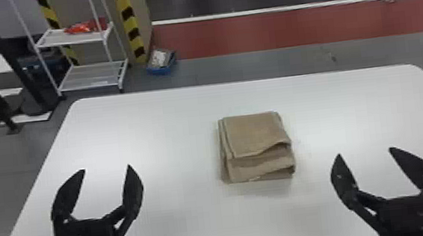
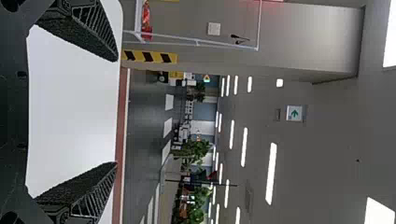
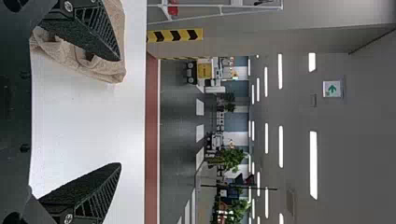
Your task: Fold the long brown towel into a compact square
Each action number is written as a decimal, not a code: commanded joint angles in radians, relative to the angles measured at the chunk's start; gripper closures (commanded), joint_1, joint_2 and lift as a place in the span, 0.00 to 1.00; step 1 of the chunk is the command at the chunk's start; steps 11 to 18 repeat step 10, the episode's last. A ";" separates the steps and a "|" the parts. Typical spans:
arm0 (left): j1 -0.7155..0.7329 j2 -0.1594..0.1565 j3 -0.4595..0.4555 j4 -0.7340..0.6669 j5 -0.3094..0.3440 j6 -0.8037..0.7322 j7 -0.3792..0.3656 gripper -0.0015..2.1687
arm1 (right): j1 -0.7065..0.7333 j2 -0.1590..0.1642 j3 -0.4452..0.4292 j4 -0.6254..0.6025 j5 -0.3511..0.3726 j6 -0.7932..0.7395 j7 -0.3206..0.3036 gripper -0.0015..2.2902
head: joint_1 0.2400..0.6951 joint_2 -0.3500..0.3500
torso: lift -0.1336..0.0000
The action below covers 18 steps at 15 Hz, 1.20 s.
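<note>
Brown towel (image 1: 255, 131) on white counter (image 1: 171, 131), in layered, folded stack. To left of towel, left hand (image 1: 106, 168), wide open, empty. To right, right hand (image 1: 364, 152), just as widely spread, also empty, apart from towel.

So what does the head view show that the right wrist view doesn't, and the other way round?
Head view: the robot's left black hand, fingers apart, and a small blue box on the floor.

Right wrist view: a green-and-white arrow sign and leafy green plants.

Both: the folded brown cloth towel, white tabletop, right black hand with fingers apart, and red floor strip.
</note>
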 commanded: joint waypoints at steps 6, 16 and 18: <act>0.003 -0.001 0.004 -0.016 -0.029 0.018 -0.005 0.04 | -0.004 0.001 0.005 -0.001 0.001 0.011 0.000 0.04 | 1.00 0.57 | 0.08; 0.003 -0.001 0.004 -0.013 -0.029 0.028 -0.005 0.04 | -0.012 0.001 0.008 0.005 0.003 0.017 0.000 0.04 | 1.00 0.57 | 0.08; 0.003 -0.001 0.004 -0.013 -0.029 0.028 -0.005 0.04 | -0.012 0.001 0.008 0.005 0.003 0.017 0.000 0.04 | 1.00 0.57 | 0.08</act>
